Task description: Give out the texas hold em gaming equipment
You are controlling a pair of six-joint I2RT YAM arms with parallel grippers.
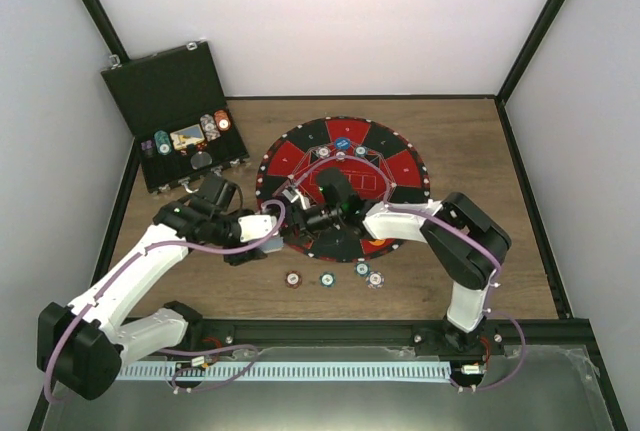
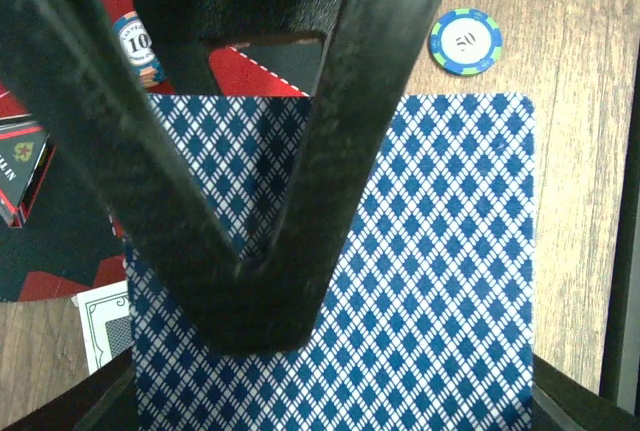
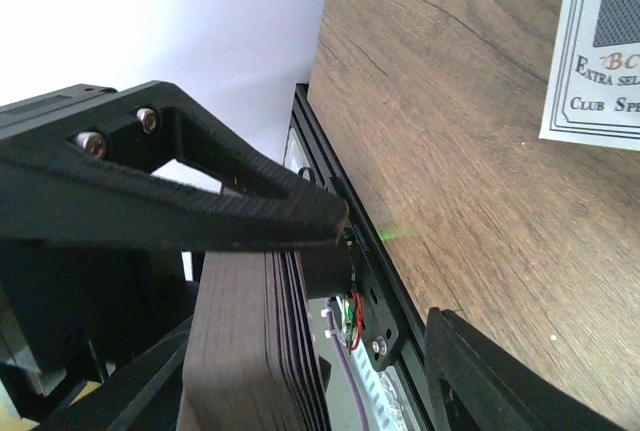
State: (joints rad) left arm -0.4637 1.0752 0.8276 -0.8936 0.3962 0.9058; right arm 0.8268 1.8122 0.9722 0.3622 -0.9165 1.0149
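Four poker chips are seen in a row on the table, at 6 o'clock from the round mat. At the mat's 7 o'clock rim both grippers are found at one deck of playing cards. The deck is clamped by its side edges between the fingers of the left gripper, with the blue diamond backs turned upward. The right gripper is seen with jaws apart: one finger is laid on the top card, the other is seen clear of the stack. A blue chip is seen at 1 o'clock from the deck.
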